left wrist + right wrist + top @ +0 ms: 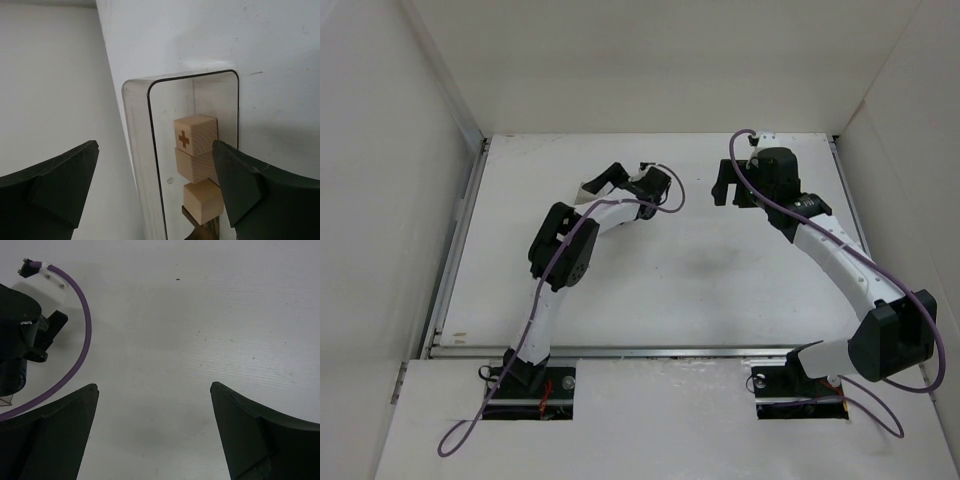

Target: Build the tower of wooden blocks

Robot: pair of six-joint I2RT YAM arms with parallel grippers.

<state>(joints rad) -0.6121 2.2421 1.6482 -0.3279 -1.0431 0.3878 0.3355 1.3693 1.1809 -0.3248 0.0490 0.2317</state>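
Note:
In the left wrist view a long clear plastic box [142,150] lies on the white table. Inside it are three light tan wooden cubes in a row: one with a brown cross [195,134], a second [194,167] and a third [202,201]. A dark brown arch piece [200,231] shows at the bottom edge. My left gripper [155,146] is open and empty, its jaws wide on either side of the box. In the top view it [605,180] is at the box [586,187]. My right gripper [154,387] is open and empty over bare table, also seen from above [732,190].
White walls enclose the table on three sides; the box lies toward the far wall. The left arm's wrist [20,350] and its purple cable [80,330] show at the left of the right wrist view. A metal rail [620,350] runs along the near edge.

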